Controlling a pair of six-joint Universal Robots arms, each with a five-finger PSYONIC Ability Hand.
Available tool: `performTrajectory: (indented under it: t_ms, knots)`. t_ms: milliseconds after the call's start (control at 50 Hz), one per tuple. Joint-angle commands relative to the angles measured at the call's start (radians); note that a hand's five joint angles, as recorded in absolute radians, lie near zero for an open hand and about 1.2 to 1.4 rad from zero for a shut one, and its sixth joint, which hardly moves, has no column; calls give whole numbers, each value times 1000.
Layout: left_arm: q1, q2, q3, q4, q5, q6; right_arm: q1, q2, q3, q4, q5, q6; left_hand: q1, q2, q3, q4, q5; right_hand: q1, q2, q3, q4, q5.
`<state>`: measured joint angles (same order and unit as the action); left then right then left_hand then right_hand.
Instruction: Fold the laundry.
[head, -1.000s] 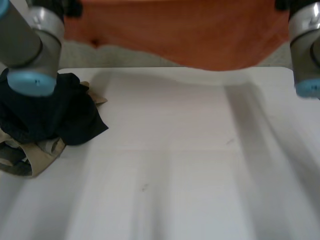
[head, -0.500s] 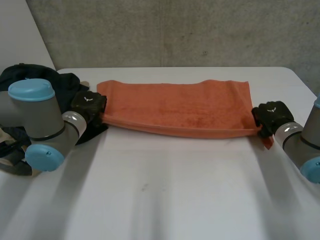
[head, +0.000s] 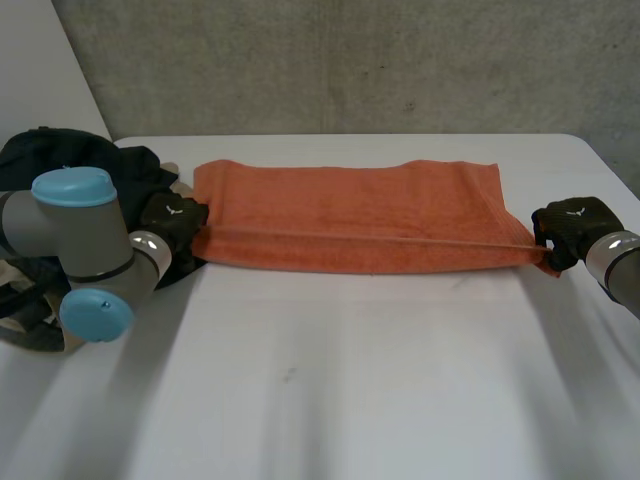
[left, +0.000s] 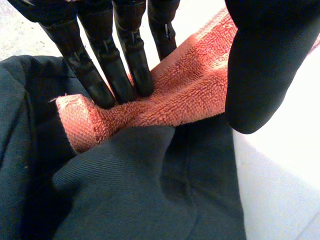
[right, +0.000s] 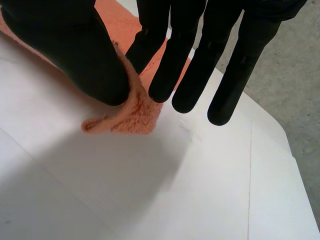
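An orange towel (head: 350, 215) lies spread across the far half of the white table (head: 350, 380). My left hand (head: 172, 218) is at its left near corner. In the left wrist view that hand (left: 125, 60) rests straight fingers on the towel's corner (left: 165, 95), which lies over a dark garment (left: 150, 190), and the thumb stands clear of the cloth. My right hand (head: 570, 225) is at the right near corner. In the right wrist view it (right: 75, 45) pinches the towel's corner (right: 135, 117) between thumb and a finger, low over the table.
A heap of dark and beige clothes (head: 60, 160) sits at the table's left edge, partly behind my left arm. The table's right edge and grey floor (right: 295, 75) lie just past my right hand. A concrete wall stands behind the table.
The towel hung spread high in front of the camera; it now lies spread on the table. My right hand has drawn outward to the right, and the left hand's fingers have loosened.
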<state>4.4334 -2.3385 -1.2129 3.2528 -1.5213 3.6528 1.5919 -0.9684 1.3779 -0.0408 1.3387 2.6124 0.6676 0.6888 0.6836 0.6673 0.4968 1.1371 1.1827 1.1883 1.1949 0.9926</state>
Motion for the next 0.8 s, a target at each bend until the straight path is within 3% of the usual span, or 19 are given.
performTrajectory:
  t_ms: [20, 100, 280, 440, 520, 680, 800]
  knots:
    - [9, 21, 4, -11, 0, 21, -4, 8, -3, -4, 7, -29, 382, 361, 366, 382, 378, 259, 214, 208, 201, 229]
    - [11, 53, -4, -39, 6, 26, -9, -1, 3, 4, 0, -51, 728, 707, 712, 729, 725, 259, 214, 208, 201, 229]
    - [-20, 162, -69, -217, -5, 47, -62, -121, 58, 102, -18, -175, 729, 707, 713, 729, 725, 259, 214, 208, 201, 229]
    - [-95, 301, -244, -585, 4, 107, -226, -302, 211, 536, -41, -643, 729, 707, 713, 729, 725, 259, 214, 208, 201, 229]
    - [-129, 326, -295, -668, 7, 164, -259, -332, 262, 589, -64, -790, 729, 707, 713, 729, 725, 259, 214, 208, 201, 229]
    - [-125, 269, -220, -585, -25, 182, -225, -260, 210, 461, -58, -709, 729, 707, 713, 729, 725, 259, 214, 208, 201, 229]
    - [-106, 159, 11, -493, -37, 162, -167, -178, 93, 310, -47, -580, 729, 707, 713, 729, 725, 259, 214, 208, 201, 229]
